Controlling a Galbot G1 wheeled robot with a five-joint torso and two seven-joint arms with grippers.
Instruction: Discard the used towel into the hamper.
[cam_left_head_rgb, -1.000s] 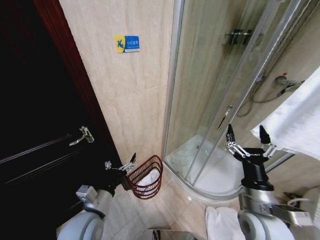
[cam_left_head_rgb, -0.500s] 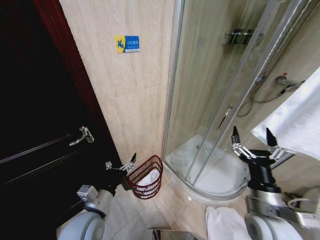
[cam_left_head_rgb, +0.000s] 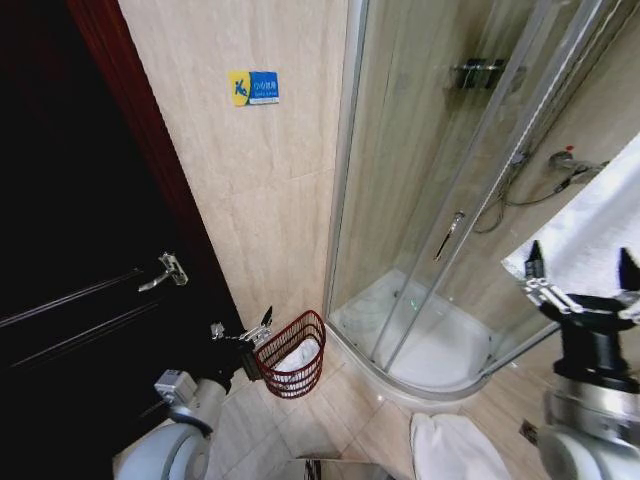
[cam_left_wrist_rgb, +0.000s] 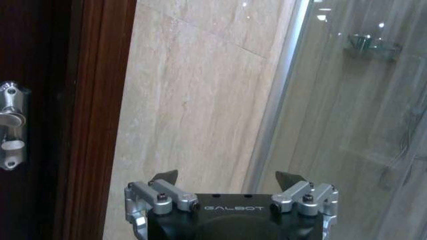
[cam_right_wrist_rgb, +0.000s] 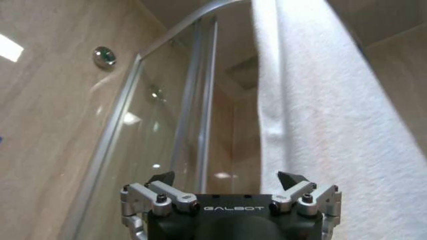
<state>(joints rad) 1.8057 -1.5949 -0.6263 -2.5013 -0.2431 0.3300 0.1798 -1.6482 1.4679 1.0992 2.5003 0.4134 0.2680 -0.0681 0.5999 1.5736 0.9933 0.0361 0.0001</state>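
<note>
A white towel (cam_left_head_rgb: 592, 222) hangs at the right edge of the head view, beside the glass shower stall. My right gripper (cam_left_head_rgb: 579, 262) is raised just below the towel's lower edge, open and holding nothing. The right wrist view looks up the towel (cam_right_wrist_rgb: 320, 115), which hangs down just ahead of one side of the open right gripper (cam_right_wrist_rgb: 227, 179). The hamper (cam_left_head_rgb: 292, 355), a dark red wire basket with something white inside, stands on the floor against the beige wall. My left gripper (cam_left_head_rgb: 241, 323) is low beside the hamper's rim, open and empty, and the left gripper (cam_left_wrist_rgb: 227, 177) faces the wall and the door frame.
A dark wooden door (cam_left_head_rgb: 70, 250) with a metal handle (cam_left_head_rgb: 168, 270) takes up the left. The curved glass shower stall (cam_left_head_rgb: 440, 200) stands between hamper and towel. A white object (cam_left_head_rgb: 455, 450) lies low on the tiled floor in front of me.
My right gripper has moved to the right and slightly higher, ending under the hanging towel, still open. The left arm and the hamper have not moved.
</note>
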